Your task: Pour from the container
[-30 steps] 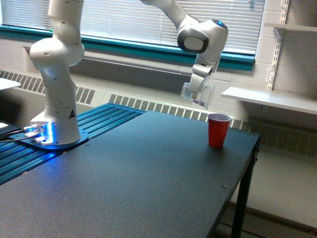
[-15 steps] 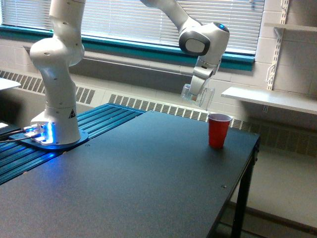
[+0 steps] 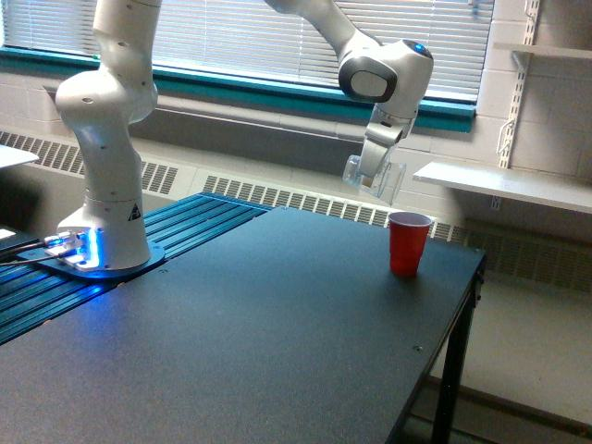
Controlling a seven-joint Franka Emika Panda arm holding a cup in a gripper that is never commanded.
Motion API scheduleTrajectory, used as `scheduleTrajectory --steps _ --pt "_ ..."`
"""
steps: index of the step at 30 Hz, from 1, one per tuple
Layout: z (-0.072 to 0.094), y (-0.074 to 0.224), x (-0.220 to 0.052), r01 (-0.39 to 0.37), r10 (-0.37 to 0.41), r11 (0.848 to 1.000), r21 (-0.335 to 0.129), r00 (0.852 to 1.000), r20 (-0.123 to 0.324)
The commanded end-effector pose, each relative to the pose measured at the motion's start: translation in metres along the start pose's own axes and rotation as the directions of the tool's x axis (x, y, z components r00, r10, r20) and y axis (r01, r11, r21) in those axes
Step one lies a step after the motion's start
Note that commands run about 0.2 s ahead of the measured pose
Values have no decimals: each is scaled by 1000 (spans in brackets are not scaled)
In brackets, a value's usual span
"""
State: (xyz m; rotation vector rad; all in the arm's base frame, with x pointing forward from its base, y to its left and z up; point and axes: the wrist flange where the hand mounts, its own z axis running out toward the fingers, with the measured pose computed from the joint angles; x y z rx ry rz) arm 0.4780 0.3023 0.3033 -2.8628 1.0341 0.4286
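Window blinds and a teal sill run behind a dark counter [image 3: 277, 314] whose far right corner, as the exterior view shows it, carries a red cup [image 3: 408, 242]. The cup stands upright near that corner, close to the right edge, with bare surface all around it.

Above and slightly toward the exterior view's left of the cup hangs the end effector [image 3: 374, 165], closed around the clear jar [image 3: 376, 177]. The jar is off the counter, held in the air, well clear of the cup's rim and not touching it. Its long axis is tilted, the lower open end leaning down toward the cup; the contents are too faint to make out.

The coming move turns on this offset: the jar's mouth sits up and a little to the left of the cup's opening, so a pour would likely call for a small shift toward the right edge, or a lowering, before tipping further. Nothing stands between jar and cup. The risk, as a judgement, lies in the cup's place near the corner: anything that misses the rim could scatter over the counter edge, and a nudge might topple the light cup.
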Motion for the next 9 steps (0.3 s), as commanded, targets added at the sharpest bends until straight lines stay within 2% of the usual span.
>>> scheduleTrajectory --steps 1,4,9 --pt "-4 -3 11 5 -5 1000 5 1000 -8" --pt "-5 -5 17 -7 7 1000 7 1000 -29" --pt "-7 -8 24 -15 15 1000 24 999 -28"
